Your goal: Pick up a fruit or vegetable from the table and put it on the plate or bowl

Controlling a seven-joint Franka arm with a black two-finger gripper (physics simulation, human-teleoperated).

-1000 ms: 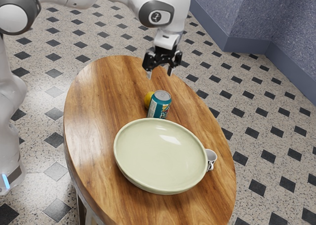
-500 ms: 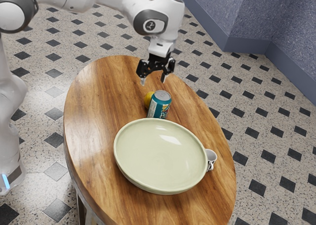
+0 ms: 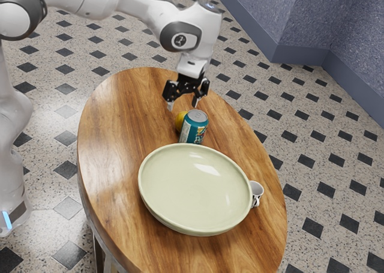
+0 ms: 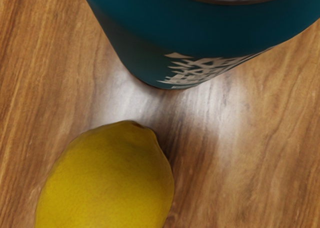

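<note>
An oval wooden table [image 3: 114, 135] takes up the middle of the exterior view. On its nearest part sits a wide, pale green plate [image 3: 143, 186], shallow and with nothing in it. A small white cup [image 3: 257, 193] stands right against the plate's rim on the exterior view's right, close to the table's edge.

Just behind the plate stands a teal can [image 3: 194, 126] with a silver top, tilted a little. The lemon [image 3: 179, 120] lies on the wood just beside the can, on the exterior view's left of it and partly hidden by it. It is apart from the plate.

The gripper [image 3: 182, 104] hangs right above the lemon, pointing down. Its two black fingers are spread wide and nothing is between them; the tips stand just above the fruit and do not touch it.

In the wrist view the lemon [image 4: 107, 180] lies under the hand on the wood grain [image 4: 260, 153], its pointed end turned toward the can [image 4: 200, 37]. A narrow strip of bare wood shows between the two.

The white arm [image 3: 180, 36] comes in from the exterior view's upper left and bends down over the far half of the table. Behind it lies a speckled floor with black diamond tiles [image 3: 324, 135], and a blue-grey wall [image 3: 300, 15] closes the upper right corner.
</note>
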